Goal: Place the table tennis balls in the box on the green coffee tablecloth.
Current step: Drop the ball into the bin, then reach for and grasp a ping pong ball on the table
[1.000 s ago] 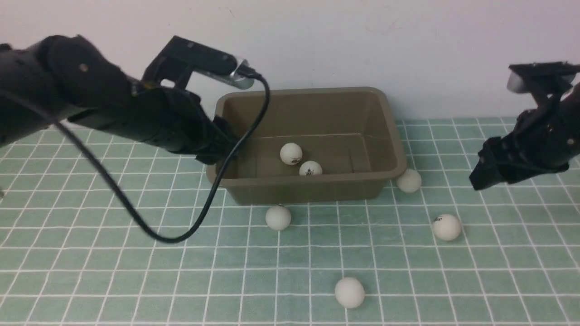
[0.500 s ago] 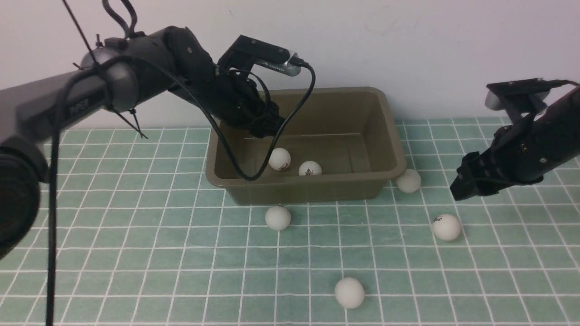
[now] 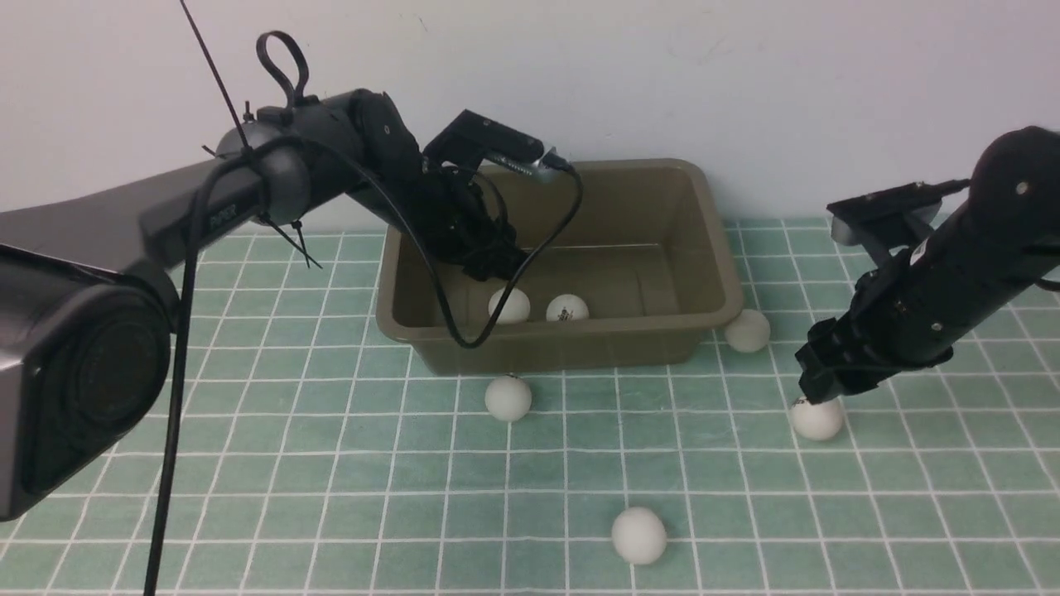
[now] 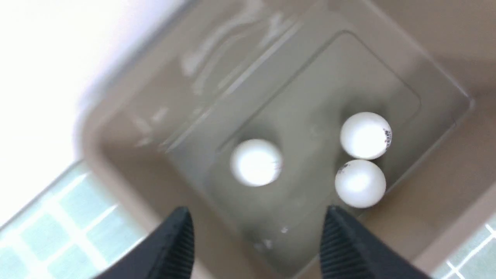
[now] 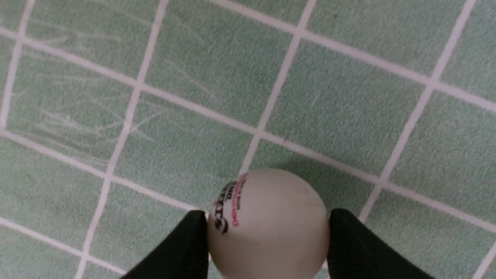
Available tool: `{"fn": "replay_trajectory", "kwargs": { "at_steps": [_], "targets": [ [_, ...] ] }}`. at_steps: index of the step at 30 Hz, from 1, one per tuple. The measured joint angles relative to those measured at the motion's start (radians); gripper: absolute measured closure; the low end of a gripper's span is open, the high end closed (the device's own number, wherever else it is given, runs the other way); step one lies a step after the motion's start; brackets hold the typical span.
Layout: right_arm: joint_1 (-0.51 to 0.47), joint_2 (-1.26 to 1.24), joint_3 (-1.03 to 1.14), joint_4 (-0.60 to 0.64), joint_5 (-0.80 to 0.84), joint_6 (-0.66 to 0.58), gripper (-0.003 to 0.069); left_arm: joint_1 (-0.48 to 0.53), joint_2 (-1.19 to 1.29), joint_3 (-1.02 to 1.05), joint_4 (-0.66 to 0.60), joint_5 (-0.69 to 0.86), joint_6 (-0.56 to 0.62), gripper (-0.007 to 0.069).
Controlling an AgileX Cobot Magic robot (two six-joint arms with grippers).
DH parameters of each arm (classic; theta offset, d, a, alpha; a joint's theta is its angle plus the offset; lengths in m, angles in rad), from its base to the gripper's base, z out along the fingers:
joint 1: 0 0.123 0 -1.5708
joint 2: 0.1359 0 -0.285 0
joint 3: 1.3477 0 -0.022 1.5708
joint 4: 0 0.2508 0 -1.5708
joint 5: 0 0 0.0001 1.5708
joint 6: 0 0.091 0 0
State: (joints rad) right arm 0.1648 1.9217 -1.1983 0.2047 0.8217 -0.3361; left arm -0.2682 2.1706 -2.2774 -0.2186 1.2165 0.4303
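The right end effector [image 3: 818,391] is down at the green coffee tablecloth [image 3: 290,463]. Its fingers [image 5: 182,252] are drawn in against both sides of a printed table tennis ball [image 5: 271,228], which rests on the cloth well to the right of the box [image 3: 580,352]. The left end effector [image 3: 490,263] hangs above the box over its left half, with its jaws wide apart and nothing between them. The left wrist view looks past it [image 4: 257,248] to three balls on the box floor: a touching pair [image 4: 366,135] [image 4: 360,184] and a single ball [image 4: 256,162] lying apart from them. The front view shows only two balls in the box [image 3: 509,305] [image 3: 567,308], with the arm and its black cable [image 3: 464,331] crossing in front. Only the front view shows the loose balls. One [image 3: 508,397] lies just in front of the box's near wall. Another [image 3: 747,329] is at the box's right front corner. A third [image 3: 638,535] sits well apart, towards the robot. The right wrist view shows red and black lettering on the flanked ball; in the front view that ball [image 3: 818,420] shows only a dark speck.
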Motion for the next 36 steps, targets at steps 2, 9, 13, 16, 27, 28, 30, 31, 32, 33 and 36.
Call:
{"fn": "replay_trajectory", "kwargs": {
  "at_steps": [2, 9, 13, 16, 27, 28, 30, 31, 32, 33, 36],
  "targets": [
    [0.000, -0.004, 0.000, -0.001, 0.033, 0.000, 0.0298, 0.027, -0.076, 0.010, 0.014, 0.019, -0.033, 0.0276],
    [0.000, -0.126, 0.001, -0.007, 0.088, 0.018, 0.0298, 0.075, -0.303, 0.234, 0.025, 0.023, -0.053, 0.0304],
    [0.003, -0.206, -0.005, 0.013, 0.075, 0.025, 0.0298, 0.075, -0.386, 0.395, 0.020, 0.027, -0.053, 0.0304],
    [0.020, -0.243, -0.040, 0.039, 0.072, 0.018, 0.0298, 0.075, -0.432, 0.515, -0.010, 0.028, -0.052, 0.0304],
    [0.137, 0.050, -0.486, 0.072, 0.088, -0.009, 0.0298, 0.075, -0.661, 1.013, -0.142, -0.121, 0.030, 0.0304],
    [0.137, 0.093, -0.537, 0.072, 0.099, -0.008, 0.0298, 0.075, -0.680, 1.044, -0.142, -0.135, 0.033, 0.0304],
    [0.137, 0.177, -0.647, 0.069, 0.125, -0.008, 0.0298, 0.075, -0.729, 1.118, -0.142, -0.160, 0.045, 0.0304],
    [0.137, 0.204, -0.681, 0.069, 0.134, -0.008, 0.0298, 0.075, -0.752, 1.145, -0.143, -0.169, 0.049, 0.0304],
    [0.137, 0.229, -0.714, 0.069, 0.147, -0.008, 0.0298, 0.075, -0.770, 1.171, -0.144, -0.179, 0.054, 0.0304],
    [0.137, 0.277, -0.770, 0.070, 0.167, -0.008, 0.0298, 0.075, -0.788, 1.197, -0.144, -0.186, 0.060, 0.0304],
    [0.137, 0.350, -0.871, 0.086, 0.224, -0.016, 0.0298, 0.075, -0.839, 1.272, -0.145, -0.216, 0.077, 0.0304]
  ]
}}
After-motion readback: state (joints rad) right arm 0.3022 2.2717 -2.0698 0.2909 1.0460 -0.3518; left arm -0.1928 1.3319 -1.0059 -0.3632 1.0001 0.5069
